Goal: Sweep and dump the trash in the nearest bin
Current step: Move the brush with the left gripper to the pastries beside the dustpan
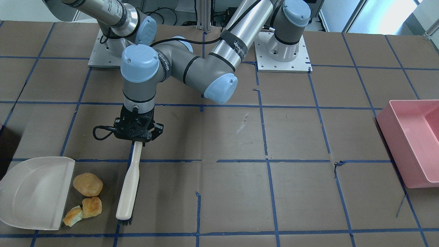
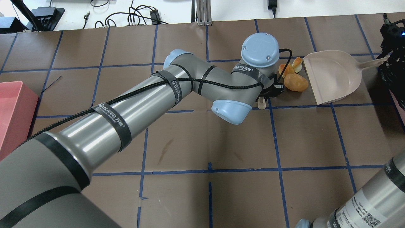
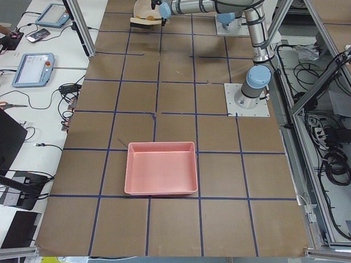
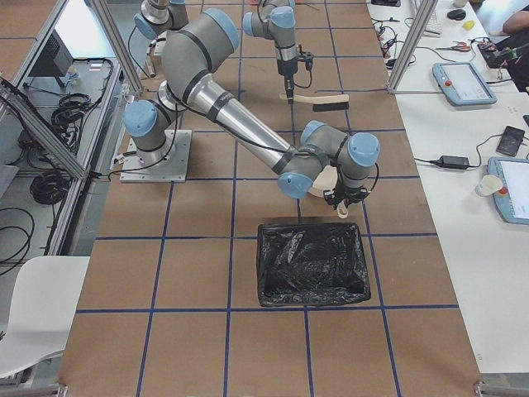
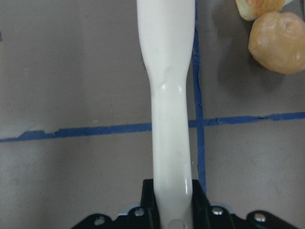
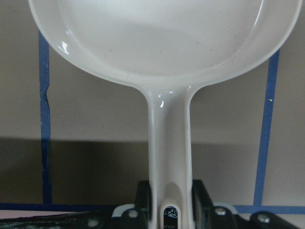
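Observation:
Three bread lumps lie on the table: a round tan bun (image 1: 87, 184) (image 2: 295, 82) (image 5: 279, 40) and two golden-orange chunks (image 1: 92, 207) (image 1: 73, 216). They lie between a cream brush (image 1: 129, 185) and the open mouth of a cream dustpan (image 1: 34, 192) (image 2: 329, 76). My left gripper (image 1: 137, 140) (image 5: 171, 205) is shut on the brush handle (image 5: 169, 95). My right gripper (image 2: 386, 58) (image 6: 169, 202) is shut on the dustpan handle (image 6: 169, 143). The black-lined bin (image 4: 312, 263) stands just in front of the dustpan, in the exterior right view.
A pink tub (image 1: 411, 140) (image 3: 162, 167) stands at the table's far end on my left side. Blue tape lines grid the brown table. My left arm (image 2: 177, 91) reaches across the middle of the table.

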{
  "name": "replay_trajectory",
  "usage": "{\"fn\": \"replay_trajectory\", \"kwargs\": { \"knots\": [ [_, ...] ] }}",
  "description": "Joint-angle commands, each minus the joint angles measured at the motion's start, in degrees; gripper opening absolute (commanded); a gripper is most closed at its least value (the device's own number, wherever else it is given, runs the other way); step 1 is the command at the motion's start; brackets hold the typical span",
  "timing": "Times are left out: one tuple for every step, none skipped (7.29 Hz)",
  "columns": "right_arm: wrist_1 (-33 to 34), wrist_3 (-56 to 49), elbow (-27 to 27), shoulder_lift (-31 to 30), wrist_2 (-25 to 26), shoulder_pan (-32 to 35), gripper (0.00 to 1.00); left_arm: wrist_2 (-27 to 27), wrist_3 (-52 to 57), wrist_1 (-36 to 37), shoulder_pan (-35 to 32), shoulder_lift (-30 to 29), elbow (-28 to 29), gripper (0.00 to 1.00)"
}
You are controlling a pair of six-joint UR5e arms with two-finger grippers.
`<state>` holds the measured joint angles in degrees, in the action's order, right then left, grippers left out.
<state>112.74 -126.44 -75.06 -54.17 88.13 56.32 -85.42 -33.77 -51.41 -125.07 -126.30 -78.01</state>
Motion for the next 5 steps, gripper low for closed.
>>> {"fn": "replay_trajectory", "kwargs": {
  "knots": [
    [-0.15,0.05,0.0,-0.06,0.03,0.01,0.0,0.16,-1.64,0.08,0.0,-3.94,3.91,0.08],
    [-0.06,0.05,-0.09,0.03,-0.06,0.01,0.0,0.08,-5.66,0.08,-0.17,-5.35,5.23,0.08],
    [-0.06,0.14,-0.09,0.03,-0.06,0.1,0.0,0.25,-6.39,0.08,-0.87,-6.93,6.89,0.08],
    [-0.06,0.14,-0.17,0.03,-0.06,0.1,0.0,0.16,-7.36,0.08,-2.36,-9.38,8.74,0.08],
    [-0.15,0.14,-0.26,0.03,-0.15,0.1,0.0,-0.1,-10.33,0.08,-4.02,-11.49,11.45,0.08]
  ]
}}
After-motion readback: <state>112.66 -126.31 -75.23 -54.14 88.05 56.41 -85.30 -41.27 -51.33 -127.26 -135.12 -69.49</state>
